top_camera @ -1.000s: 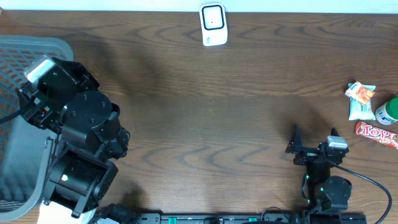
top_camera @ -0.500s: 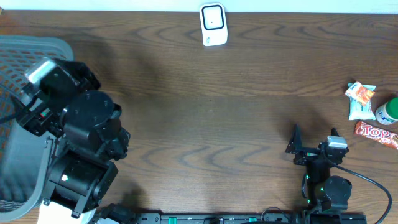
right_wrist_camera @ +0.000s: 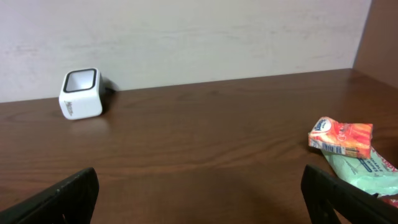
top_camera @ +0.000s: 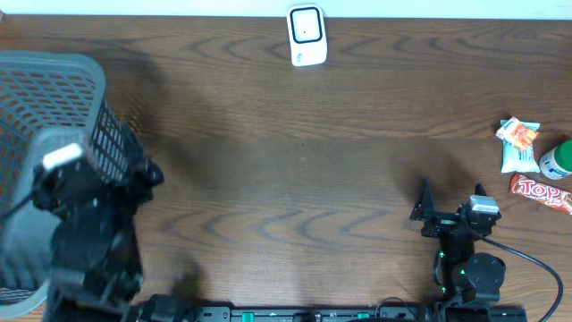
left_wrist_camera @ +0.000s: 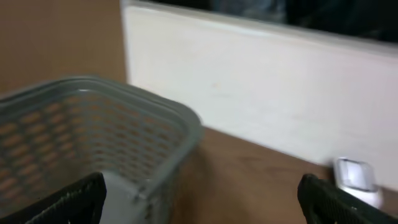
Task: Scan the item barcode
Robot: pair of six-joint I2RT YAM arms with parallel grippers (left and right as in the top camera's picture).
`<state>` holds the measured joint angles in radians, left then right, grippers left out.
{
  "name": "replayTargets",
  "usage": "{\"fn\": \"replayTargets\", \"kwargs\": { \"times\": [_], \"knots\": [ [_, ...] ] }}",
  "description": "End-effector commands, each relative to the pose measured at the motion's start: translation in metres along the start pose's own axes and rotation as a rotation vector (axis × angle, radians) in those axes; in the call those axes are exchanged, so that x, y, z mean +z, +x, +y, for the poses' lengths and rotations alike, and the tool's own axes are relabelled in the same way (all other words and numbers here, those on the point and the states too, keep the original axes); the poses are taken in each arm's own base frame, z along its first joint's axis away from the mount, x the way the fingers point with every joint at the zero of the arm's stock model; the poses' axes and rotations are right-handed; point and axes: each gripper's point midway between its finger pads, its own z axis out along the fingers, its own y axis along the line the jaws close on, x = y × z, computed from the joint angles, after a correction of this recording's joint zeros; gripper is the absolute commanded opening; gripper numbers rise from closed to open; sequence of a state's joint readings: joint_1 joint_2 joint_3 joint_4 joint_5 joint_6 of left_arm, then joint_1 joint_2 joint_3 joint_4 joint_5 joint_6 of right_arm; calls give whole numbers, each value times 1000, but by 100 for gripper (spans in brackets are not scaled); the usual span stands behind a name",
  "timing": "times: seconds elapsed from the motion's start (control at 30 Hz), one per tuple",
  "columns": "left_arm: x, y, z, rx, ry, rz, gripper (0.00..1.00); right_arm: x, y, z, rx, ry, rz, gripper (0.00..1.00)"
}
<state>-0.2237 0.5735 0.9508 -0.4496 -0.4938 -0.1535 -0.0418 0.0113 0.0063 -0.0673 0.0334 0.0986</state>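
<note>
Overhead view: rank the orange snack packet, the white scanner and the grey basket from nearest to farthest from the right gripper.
From the right gripper, low on the right:
1. Orange snack packet, at the right edge, just beyond the gripper.
2. White scanner, at the far edge, near the middle.
3. Grey basket, across the table at the left edge.

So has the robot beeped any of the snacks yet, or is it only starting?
I can't tell whether anything has been scanned. Nothing is in hand: the left gripper by the grey basket and the right gripper are both open and empty. Left to do: the orange packet, the green-capped bottle and the red bar lie far from the white scanner.
</note>
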Motion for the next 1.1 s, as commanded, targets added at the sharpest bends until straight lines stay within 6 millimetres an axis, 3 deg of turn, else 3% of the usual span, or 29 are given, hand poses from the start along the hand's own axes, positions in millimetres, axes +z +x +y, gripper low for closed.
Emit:
{"fn": "replayTargets", "kwargs": {
  "times": [0.0, 0.2, 0.5, 0.77, 1.07],
  "knots": [
    [-14, 27, -22, 0, 239, -13, 99, 0, 0, 1, 9, -8, 0, 99],
    [-27, 53, -20, -38, 343, -184, 98, 0, 0, 1, 9, -8, 0, 99],
    [-11, 98, -24, -70, 402, -337, 98, 0, 0, 1, 9, -8, 0, 99],
    [13, 153, -18, -63, 346, -248, 98, 0, 0, 1, 9, -7, 0, 99],
    [25, 203, -9, -12, 289, -58, 98, 0, 0, 1, 9, -8, 0, 99]
  ]
}}
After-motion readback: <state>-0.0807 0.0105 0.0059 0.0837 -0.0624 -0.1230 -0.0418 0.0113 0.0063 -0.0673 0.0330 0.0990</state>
